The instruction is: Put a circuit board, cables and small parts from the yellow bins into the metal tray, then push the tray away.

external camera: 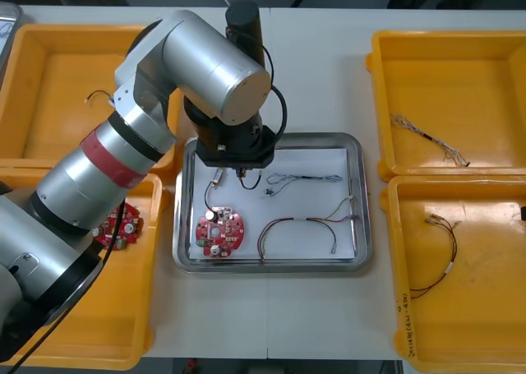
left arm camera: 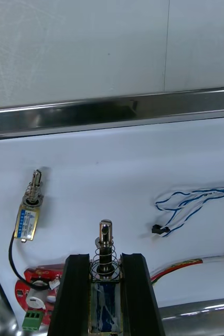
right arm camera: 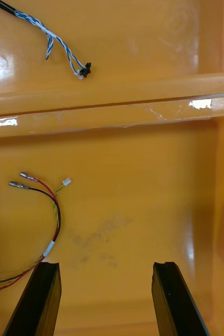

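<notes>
My left gripper hangs over the back left of the metal tray, shut on a small metal part with a spring and pin between its fingers. A second small metal part with a black lead lies on the tray's white inside beside it. The tray also holds a round red circuit board, a twisted blue and white cable and a red and yellow cable. My right gripper stands open over the near right yellow bin, beside a red and black cable.
The far right bin holds a blue and white cable. Another red circuit board lies in the near left bin. A small wired piece sits in the far left bin. The tray rim runs just beyond the held part.
</notes>
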Controlling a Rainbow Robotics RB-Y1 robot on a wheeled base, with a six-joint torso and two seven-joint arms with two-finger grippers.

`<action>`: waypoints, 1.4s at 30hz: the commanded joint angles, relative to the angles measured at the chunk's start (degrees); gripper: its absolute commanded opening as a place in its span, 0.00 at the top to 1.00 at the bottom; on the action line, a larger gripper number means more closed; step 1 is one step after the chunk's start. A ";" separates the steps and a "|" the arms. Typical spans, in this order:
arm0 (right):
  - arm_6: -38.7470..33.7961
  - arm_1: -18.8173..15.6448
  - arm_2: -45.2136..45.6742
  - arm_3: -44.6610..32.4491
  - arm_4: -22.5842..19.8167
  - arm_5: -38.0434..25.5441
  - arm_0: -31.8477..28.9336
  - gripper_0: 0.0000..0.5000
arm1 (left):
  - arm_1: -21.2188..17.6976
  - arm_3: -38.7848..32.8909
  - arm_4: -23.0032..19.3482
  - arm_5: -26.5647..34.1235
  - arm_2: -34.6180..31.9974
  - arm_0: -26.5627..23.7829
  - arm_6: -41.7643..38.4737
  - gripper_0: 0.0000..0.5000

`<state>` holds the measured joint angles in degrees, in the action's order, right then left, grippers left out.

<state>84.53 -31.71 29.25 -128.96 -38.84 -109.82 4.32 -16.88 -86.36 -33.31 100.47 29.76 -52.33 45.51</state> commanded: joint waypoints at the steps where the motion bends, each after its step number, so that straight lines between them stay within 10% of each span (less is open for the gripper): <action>1: -2.08 0.68 0.63 -1.90 -0.71 -0.18 -0.80 0.00 | 1.85 1.37 1.06 -3.62 3.02 -2.07 -0.42 1.00; 24: -2.17 0.68 0.63 -2.34 -0.97 -0.18 -0.80 0.00 | 1.85 7.78 2.29 -10.30 5.83 -1.10 -0.07 0.99; 25: -2.17 0.68 0.63 -2.34 -1.06 -0.18 -0.80 0.00 | 1.85 7.78 2.29 -10.30 5.75 -1.19 -0.07 0.94; 29: -2.26 0.68 0.72 -2.34 -1.06 -0.18 -0.80 0.00 | 1.85 7.61 2.29 -10.21 5.83 -1.10 -0.42 0.01; 42: -2.17 0.68 0.72 -2.34 -1.06 -0.18 -0.80 0.00 | 1.77 3.92 2.29 -6.08 4.78 -1.10 -1.47 0.00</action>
<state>84.53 -31.71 29.25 -129.31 -39.41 -109.82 4.31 -16.53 -78.79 -31.25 91.99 34.54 -52.33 45.50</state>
